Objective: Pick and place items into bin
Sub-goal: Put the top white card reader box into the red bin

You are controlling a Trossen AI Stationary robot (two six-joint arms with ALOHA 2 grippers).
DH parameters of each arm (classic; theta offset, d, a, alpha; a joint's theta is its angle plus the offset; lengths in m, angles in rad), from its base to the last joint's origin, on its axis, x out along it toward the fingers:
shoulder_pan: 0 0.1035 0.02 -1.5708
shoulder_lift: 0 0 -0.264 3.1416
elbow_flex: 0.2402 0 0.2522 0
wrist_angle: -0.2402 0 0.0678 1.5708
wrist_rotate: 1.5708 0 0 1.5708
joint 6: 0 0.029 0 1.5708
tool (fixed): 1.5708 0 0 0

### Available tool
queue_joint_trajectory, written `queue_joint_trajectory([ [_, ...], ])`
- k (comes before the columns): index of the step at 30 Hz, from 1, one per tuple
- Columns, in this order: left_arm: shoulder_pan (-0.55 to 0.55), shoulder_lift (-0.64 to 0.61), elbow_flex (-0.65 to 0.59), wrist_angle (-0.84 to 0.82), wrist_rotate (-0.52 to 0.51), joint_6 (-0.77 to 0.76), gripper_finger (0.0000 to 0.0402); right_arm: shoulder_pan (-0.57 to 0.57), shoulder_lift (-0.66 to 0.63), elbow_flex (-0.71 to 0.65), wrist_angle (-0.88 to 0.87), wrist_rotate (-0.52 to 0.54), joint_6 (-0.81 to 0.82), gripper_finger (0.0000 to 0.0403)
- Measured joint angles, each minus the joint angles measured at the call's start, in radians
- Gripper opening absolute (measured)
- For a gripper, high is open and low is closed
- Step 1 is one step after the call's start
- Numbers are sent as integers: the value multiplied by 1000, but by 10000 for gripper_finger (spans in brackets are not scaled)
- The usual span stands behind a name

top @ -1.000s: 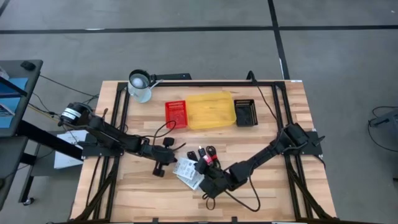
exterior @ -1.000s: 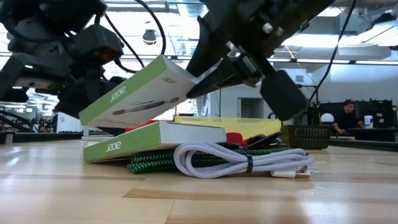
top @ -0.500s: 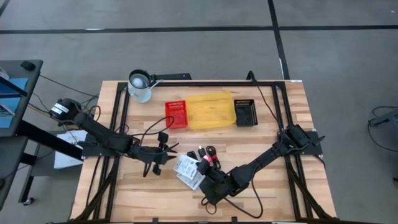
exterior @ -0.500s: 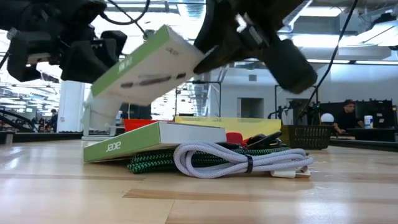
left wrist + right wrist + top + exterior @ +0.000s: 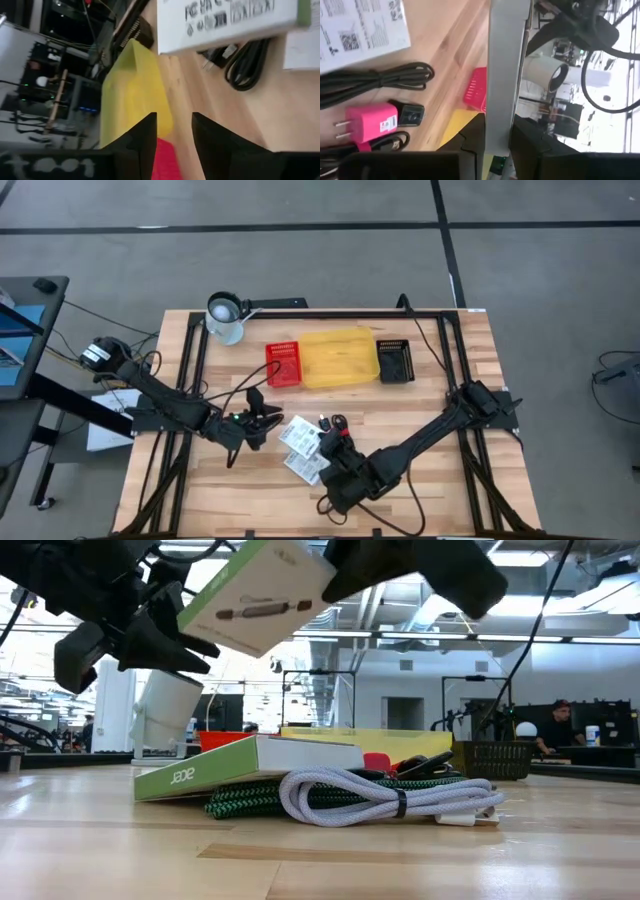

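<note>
My right gripper is shut on a white box with a green edge, lifted above the pile in the middle of the table. A second such box lies flat on a heap of cords: a white cord and a green-black braided one. Black cords and a pink plug lie on the wood beside it. My left gripper is open, just left of the lifted box, pointing at it. My right gripper pinches the lifted box between its two fingers, across its thin sides, at the end toward the table's right. The fingers come slanting down from the right. The box is clear of everything, tilted, its free end lower and toward my left gripper.
The yellow bin stands toward the far edge, between a red basket and a black basket. A white cup sits at the far left corner. Bare wood lies along the near edge.
My right gripper has risen, carrying the box from just over the lower box to well clear of it, still tilted. My left gripper has turned to face the lifted box and risen a little.
</note>
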Motion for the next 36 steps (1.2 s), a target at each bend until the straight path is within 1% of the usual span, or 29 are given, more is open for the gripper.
queue_joint_trajectory([
  [4, 0, 0, 0, 1, -35, 42, 119, -2, 0, 43, -13, 1, 14, 66],
  [9, 0, 0, 0, 20, -57, 54, 119, -18, 0, 74, -13, 0, 16, 66],
  [21, 0, 0, 0, 127, -62, 131, 119, -71, 0, 78, -13, -1, 33, 66],
  [36, 2, 0, -2, 131, -70, 135, 119, -126, 0, 78, 4, -7, 24, 66],
])
